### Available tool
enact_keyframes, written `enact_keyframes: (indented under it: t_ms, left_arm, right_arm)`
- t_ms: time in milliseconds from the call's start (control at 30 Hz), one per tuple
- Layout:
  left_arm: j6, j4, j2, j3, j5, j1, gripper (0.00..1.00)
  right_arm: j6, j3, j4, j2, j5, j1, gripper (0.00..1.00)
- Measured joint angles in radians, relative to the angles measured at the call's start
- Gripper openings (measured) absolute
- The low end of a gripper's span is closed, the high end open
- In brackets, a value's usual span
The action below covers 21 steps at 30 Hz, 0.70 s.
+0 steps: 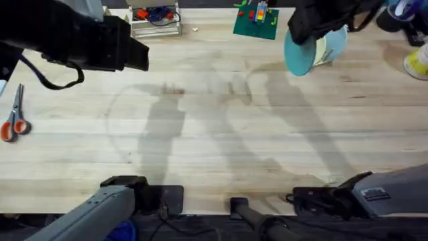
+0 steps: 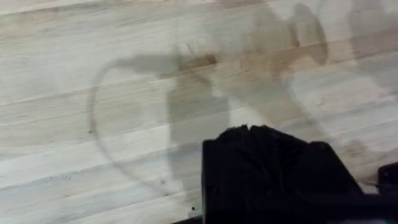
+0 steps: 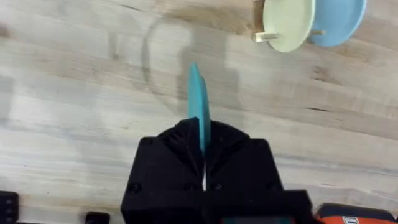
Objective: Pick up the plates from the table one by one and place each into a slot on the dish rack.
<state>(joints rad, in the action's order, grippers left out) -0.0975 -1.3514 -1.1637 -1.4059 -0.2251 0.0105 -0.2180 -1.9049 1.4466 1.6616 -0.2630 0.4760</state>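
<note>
My right gripper (image 3: pixel 203 163) is shut on the rim of the teal plate (image 3: pixel 198 102), which it holds on edge above the table (image 3: pixel 74 118). From overhead the teal plate (image 1: pixel 298 59) hangs under the dark right gripper (image 1: pixel 306 32), just left of the dish rack. A cream plate (image 3: pixel 287 22) and a light blue plate (image 3: pixel 341 17) stand upright in the dish rack (image 3: pixel 259 23), side by side. My left gripper (image 2: pixel 249 134) hovers over bare wood with its black fingers together and nothing between them; overhead it is the large dark shape (image 1: pixel 130 50) at the far left.
Orange-handled scissors (image 1: pixel 13 122) lie at the left edge. A white slatted crate (image 1: pixel 155 20) and a green brick baseplate (image 1: pixel 256 21) sit along the far edge. A yellow and white object (image 1: pixel 418 63) is at the far right.
</note>
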Motion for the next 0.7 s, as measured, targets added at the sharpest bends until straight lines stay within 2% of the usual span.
enact_keyframes:
  t_ms: [133, 200, 300, 367, 433, 700]
  left_arm:
    - [0.000, 0.000, 0.000, 0.000, 0.007, 0.000, 0.058]
    - [-0.003, 0.000, 0.000, 0.000, 0.010, 0.000, 0.286]
    - [-0.005, 0.000, 0.000, 0.000, 0.012, 0.000, 0.748]
    - [-0.003, 0.000, 0.000, 0.000, 0.012, 0.000, 0.958]
    - [-0.004, 0.000, 0.000, 0.000, 0.013, 0.000, 0.991]
    - [-0.004, -0.036, 0.000, -0.001, 0.013, 0.000, 0.995]
  right_arm:
    - [0.012, 0.000, 0.001, -0.024, 0.000, -0.003, 0.033]
    - [0.028, 0.000, 0.001, -0.032, 0.000, -0.003, 0.033]
    - [0.044, -0.001, 0.004, -0.036, -0.001, -0.003, 0.033]
    - [0.048, -0.001, 0.011, -0.037, -0.002, -0.003, 0.033]
    - [0.052, -0.001, 0.014, -0.036, -0.002, -0.003, 0.033]
    - [0.109, -0.002, 0.011, -0.037, -0.002, -0.045, 0.032]
